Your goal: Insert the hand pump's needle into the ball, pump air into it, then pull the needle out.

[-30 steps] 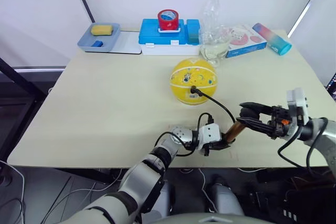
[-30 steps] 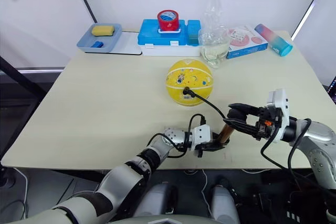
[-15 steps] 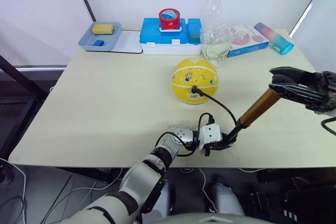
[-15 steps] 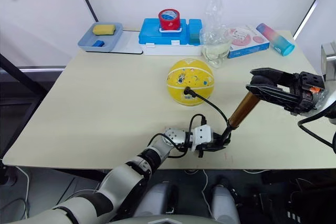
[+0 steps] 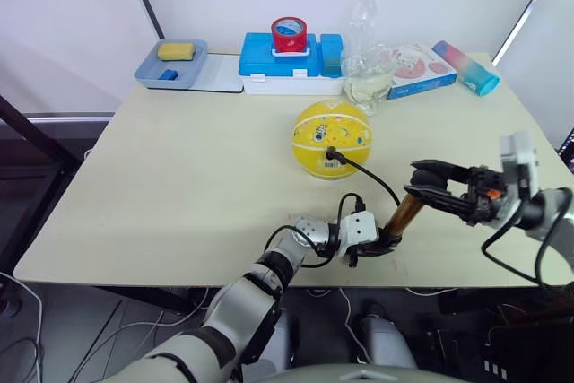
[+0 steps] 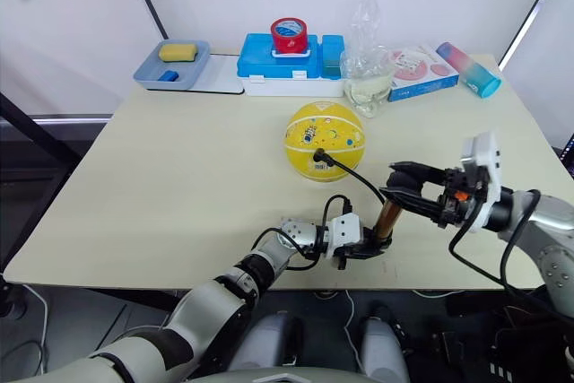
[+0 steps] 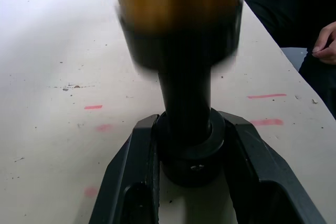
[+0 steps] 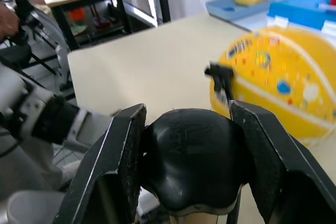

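Left eye view: the right gripper [image 5: 429, 187], clamped on the pump [image 5: 397, 219] handle, has come back down and in toward the left since half a second ago, when it was raised far out to the right with a long stretch of gold barrel showing; now only a short piece of barrel shows, much as it did a second ago. That reads as one full pump stroke just finished, up and then down. The left gripper [image 5: 375, 246] stays closed around the pump's black base at the table's [image 5: 179, 195] near edge, keeping it steady. The ball [image 5: 331, 138] sits mid-table, round, with the needle [image 5: 330, 152] fitting seated in its near side and the hose curving back to the pump. Pumping looks underway; pulling the needle out remains.
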{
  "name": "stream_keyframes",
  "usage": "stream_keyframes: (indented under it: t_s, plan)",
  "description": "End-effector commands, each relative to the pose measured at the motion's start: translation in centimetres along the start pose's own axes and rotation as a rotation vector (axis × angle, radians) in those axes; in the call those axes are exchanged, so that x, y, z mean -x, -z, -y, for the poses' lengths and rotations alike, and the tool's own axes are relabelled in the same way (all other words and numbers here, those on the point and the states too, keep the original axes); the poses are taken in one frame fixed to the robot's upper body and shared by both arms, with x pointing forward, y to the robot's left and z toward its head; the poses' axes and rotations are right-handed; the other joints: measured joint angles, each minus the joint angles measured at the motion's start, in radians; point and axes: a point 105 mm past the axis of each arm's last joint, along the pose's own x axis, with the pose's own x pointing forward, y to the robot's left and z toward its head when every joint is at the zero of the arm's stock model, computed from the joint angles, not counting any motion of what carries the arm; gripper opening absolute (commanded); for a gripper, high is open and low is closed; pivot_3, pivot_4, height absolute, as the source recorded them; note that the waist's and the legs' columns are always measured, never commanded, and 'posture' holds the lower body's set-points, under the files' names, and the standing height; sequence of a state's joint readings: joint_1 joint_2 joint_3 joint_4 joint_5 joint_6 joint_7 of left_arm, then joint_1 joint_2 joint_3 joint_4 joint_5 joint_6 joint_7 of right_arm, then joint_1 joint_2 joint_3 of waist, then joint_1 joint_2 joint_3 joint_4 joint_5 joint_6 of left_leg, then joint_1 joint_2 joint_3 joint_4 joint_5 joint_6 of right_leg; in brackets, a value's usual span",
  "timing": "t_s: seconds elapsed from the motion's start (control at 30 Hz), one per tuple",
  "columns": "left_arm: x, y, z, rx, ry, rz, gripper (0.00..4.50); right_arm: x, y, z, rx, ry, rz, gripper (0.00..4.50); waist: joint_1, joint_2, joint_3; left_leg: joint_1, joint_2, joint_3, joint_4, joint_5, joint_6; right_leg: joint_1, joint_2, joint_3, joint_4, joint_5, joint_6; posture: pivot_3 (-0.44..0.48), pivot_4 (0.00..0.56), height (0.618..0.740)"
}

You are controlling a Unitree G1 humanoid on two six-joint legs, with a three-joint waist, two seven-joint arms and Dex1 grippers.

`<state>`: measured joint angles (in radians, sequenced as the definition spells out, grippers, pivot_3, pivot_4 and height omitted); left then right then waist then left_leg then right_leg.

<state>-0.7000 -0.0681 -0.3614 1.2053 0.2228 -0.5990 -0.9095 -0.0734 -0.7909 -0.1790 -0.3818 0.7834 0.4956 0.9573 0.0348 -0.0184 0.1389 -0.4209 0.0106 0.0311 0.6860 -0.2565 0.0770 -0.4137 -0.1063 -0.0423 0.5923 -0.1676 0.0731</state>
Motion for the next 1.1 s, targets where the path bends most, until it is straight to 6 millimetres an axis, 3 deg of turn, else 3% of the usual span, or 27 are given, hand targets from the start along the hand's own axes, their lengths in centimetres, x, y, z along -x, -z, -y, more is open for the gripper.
stream_keyframes:
  t_s: [0.03, 0.37, 0.53, 0.77, 0.83, 1.1]
  plan:
    - [0.5, 2.6, 2.0, 0.051, 0.07, -0.09, 1.15, 0.3, 1.9, 0.6, -0.008, 0.047, -0.057, 2.05, 0.0, 0.0, 0.0, 0.0, 0.0, 0.0, 0.0, 0.0, 0.0, 0.0, 0.0, 0.0, 0.0, 0.0, 0.0, 0.0, 0.15, 0.739]
    - [0.4, 2.6, 2.1, 0.051, 0.08, -0.094, 1.15, 2.6, -4.5, 0.4, 0.035, -0.01, 0.092, 2.05, 0.003, 0.001, 0.001, -0.002, 0.0, 0.0, 0.0, 0.0, 0.0, -0.001, -0.001, 0.0, -0.001, 0.0, 0.0, 0.0, 0.15, 0.739]
    - [0.5, 2.6, 2.2, 0.049, 0.085, -0.097, 1.15, 4.3, -9.3, 0.0, 0.059, -0.016, 0.174, 2.05, 0.004, 0.001, 0.002, -0.003, 0.0, 0.0, 0.0, 0.0, 0.0, -0.001, -0.001, 0.0, -0.001, 0.0, 0.0, 0.0, 0.15, 0.739]
    - [0.6, 2.7, 2.1, 0.045, 0.086, -0.101, 1.15, 5.1, -12.7, -0.4, 0.076, -0.033, 0.232, 2.05, 0.003, 0.002, 0.002, -0.003, 0.0, 0.0, 0.0, 0.0, 0.0, -0.002, -0.001, 0.0, -0.001, 0.0, 0.0, 0.0, 0.15, 0.739]
    - [0.7, 2.7, 2.1, 0.044, 0.085, -0.102, 1.15, 4.8, -12.6, -0.3, 0.067, -0.035, 0.224, 2.05, 0.003, 0.002, 0.003, -0.005, 0.0, 0.0, 0.0, 0.0, 0.0, -0.003, -0.001, 0.0, -0.001, 0.0, -0.001, 0.0, 0.15, 0.739]
    - [0.6, 2.6, 2.0, 0.041, 0.084, -0.096, 1.15, 2.5, -4.7, 0.8, 0.019, 0.004, 0.018, 2.05, 0.002, 0.001, 0.001, -0.006, 0.0, 0.0, 0.0, 0.0, 0.0, -0.004, -0.001, 0.0, -0.001, 0.0, -0.001, 0.0, 0.15, 0.739]
